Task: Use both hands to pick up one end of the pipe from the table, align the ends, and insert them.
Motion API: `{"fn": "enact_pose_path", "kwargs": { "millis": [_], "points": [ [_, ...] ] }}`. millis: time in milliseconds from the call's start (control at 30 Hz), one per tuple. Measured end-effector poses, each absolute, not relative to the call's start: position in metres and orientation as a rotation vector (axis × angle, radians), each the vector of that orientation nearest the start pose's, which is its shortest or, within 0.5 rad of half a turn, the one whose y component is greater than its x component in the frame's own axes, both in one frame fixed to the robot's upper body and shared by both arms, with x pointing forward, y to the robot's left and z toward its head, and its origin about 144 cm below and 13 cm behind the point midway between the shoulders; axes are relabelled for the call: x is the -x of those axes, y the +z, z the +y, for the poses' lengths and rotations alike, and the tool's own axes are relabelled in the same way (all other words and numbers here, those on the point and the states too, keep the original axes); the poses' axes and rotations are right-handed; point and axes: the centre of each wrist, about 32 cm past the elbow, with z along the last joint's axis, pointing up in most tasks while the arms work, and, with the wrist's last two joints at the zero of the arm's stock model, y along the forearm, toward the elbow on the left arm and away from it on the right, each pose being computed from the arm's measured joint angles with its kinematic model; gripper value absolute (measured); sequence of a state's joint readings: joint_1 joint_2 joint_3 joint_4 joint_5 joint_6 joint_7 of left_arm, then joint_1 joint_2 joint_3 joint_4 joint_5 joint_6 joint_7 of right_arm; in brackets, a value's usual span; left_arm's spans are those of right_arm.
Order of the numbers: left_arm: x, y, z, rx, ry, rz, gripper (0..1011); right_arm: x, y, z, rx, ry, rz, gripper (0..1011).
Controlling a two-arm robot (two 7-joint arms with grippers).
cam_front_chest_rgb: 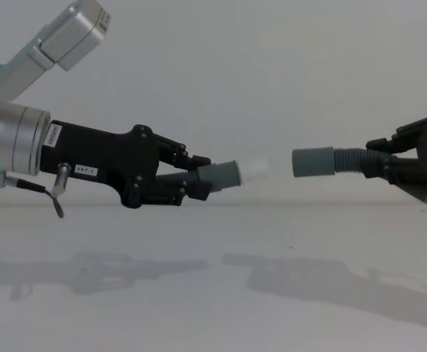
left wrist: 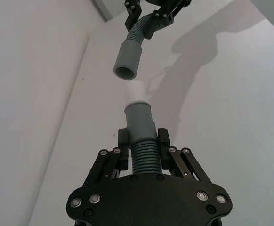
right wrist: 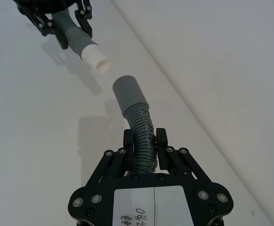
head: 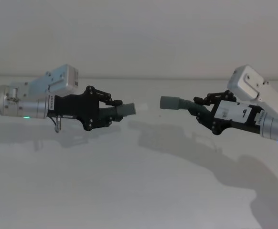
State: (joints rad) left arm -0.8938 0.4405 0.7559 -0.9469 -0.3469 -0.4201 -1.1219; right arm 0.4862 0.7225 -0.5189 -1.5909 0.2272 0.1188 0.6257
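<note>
Above the white table [cam_front_chest_rgb: 213, 293], the white plug tip [cam_front_chest_rgb: 254, 170] held clamped in the left gripper [cam_front_chest_rgb: 191, 180] is faced, nearly coaxially across a short gap, by the grey sleeve [cam_front_chest_rgb: 312, 162] clamped in the right gripper [cam_front_chest_rgb: 389, 165].

A handwritten "9" stands on the right end effector's [head: 207, 113] white label [head: 236, 112].

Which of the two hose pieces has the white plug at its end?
The hose piece in the left gripper: its collar ends in a white plug tip. The right gripper's piece ends in an open sleeve.
</note>
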Motion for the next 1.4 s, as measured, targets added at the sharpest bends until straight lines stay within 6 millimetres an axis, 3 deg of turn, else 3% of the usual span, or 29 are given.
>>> {"fn": "enact_pose_path", "kwargs": {
  "millis": [1400],
  "points": [
    [-0.649,1.272,0.266,-0.296,0.067,-0.536,358,-0.534,1.290,-0.285,0.486,-0.519,-0.425,274]
  ]
}}
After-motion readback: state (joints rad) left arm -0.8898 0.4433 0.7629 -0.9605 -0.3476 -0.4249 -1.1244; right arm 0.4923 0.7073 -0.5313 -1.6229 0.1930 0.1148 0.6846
